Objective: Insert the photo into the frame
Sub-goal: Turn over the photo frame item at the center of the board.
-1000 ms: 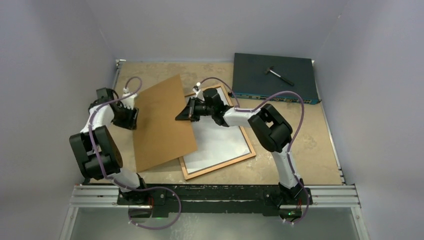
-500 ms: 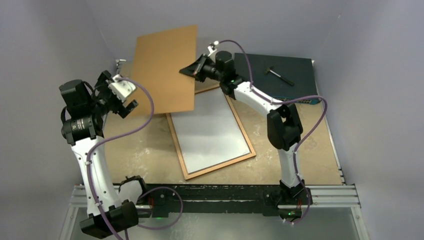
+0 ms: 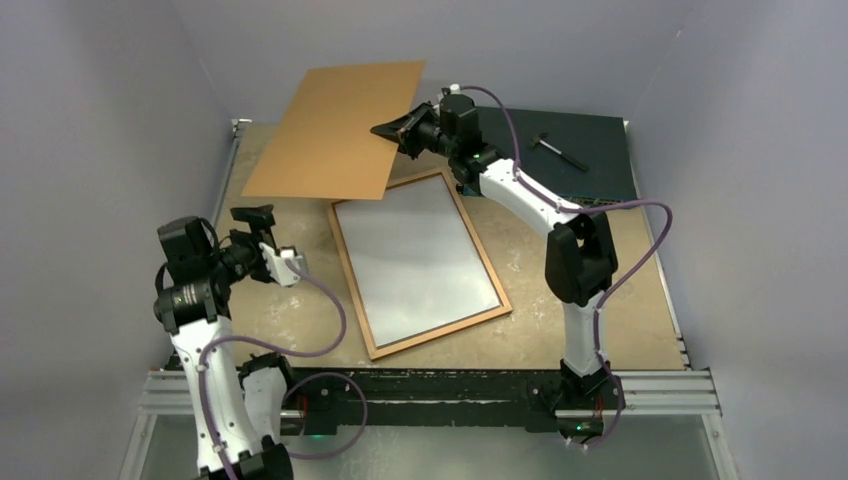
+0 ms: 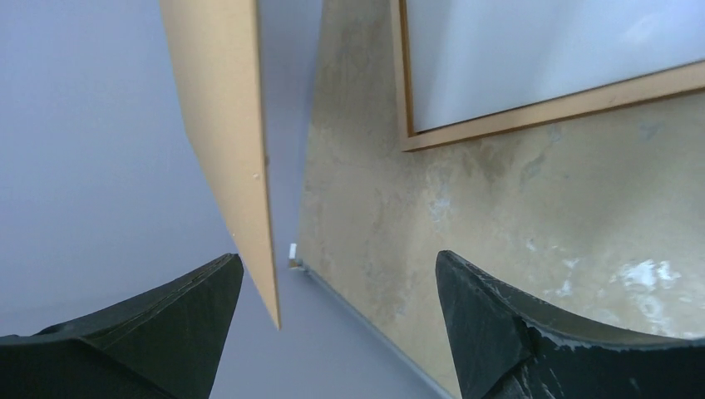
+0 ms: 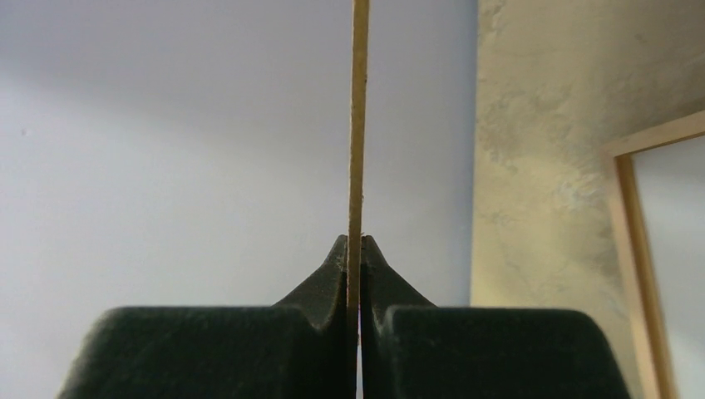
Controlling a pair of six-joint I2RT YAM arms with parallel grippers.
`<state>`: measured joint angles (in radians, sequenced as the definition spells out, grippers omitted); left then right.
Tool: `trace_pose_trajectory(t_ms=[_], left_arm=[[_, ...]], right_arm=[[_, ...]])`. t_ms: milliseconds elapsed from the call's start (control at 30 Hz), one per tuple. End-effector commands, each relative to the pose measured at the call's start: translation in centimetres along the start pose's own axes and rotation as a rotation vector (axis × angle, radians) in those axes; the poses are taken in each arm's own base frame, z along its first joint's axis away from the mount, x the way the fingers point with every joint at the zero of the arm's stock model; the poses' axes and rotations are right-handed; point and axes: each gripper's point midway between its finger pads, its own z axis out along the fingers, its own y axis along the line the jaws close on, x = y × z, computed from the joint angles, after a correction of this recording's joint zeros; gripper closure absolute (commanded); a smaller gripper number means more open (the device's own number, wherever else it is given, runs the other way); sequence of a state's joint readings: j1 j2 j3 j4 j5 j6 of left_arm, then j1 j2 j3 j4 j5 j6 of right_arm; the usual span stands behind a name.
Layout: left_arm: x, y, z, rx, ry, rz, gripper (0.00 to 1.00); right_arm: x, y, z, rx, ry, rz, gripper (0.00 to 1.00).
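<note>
The thin, stiff brown board hangs from one edge in the clenched right pincer; it could swing or slip and knock the slim wooden frame, lying flat on the mottled tabletop with the photo, seemingly white back up, inside. The left pincer gapes empty.

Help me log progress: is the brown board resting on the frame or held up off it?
Held up. The right tool pinches its edge, keeping the board in the air; the frame lies uncovered.
</note>
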<state>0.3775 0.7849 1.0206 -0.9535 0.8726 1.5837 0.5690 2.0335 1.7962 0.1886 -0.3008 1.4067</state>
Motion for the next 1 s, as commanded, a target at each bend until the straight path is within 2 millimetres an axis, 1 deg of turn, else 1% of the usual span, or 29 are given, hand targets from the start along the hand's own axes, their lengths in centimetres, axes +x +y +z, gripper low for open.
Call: trace_pose_trajectory(t_ms=[0, 67, 200, 333, 400, 500, 600, 767, 867, 967], left_arm=[[-1.6, 2.6, -0.1, -0.185, -0.053, 0.33, 0.16], [-2.1, 3.1, -0.1, -0.237, -0.076, 0.359, 0.18], [-2.3, 4.5, -0.3, -0.269, -0.086, 0.356, 0.22], [-2.2, 4.3, 0.0, -0.254, -0.093, 0.355, 0.23], [-2.8, 4.3, -0.1, -0.254, -0.118, 0.362, 0.24], [-3.8, 4.2, -0.2, -0.247, -0.161, 0.387, 0.27], [-4.5, 3.6, -0.1, -0.216, -0.191, 0.425, 0.32], [-3.9, 2.3, 0.5, -0.164, -0.183, 0.453, 0.41], [-3.7, 2.0, 0.6, -0.155, -0.182, 0.446, 0.49], [-4.0, 1.7, 0.5, -0.15, -0.193, 0.442, 0.59]], right_arm=[[1.2, 10.5, -4.4, -0.278, -0.009, 0.003, 1.0], [2.2, 10.6, -4.8, -0.284, 0.013, -0.002, 1.0], [3.8, 9.8, -5.6, -0.286, 0.047, 0.001, 1.0], [5.7, 9.8, -6.2, -0.299, 0.089, 0.007, 1.0], [6.6, 9.7, -6.3, -0.299, 0.094, 0.012, 1.0], [7.7, 9.5, -5.8, -0.305, 0.099, 0.033, 1.0], [9.0, 9.5, -4.9, -0.307, 0.12, 0.051, 1.0], [10.5, 9.8, -3.9, -0.315, 0.125, 0.072, 1.0], [11.0, 10.1, -3.9, -0.309, 0.099, 0.077, 1.0], [11.2, 9.7, -3.9, -0.307, 0.066, 0.094, 1.0]])
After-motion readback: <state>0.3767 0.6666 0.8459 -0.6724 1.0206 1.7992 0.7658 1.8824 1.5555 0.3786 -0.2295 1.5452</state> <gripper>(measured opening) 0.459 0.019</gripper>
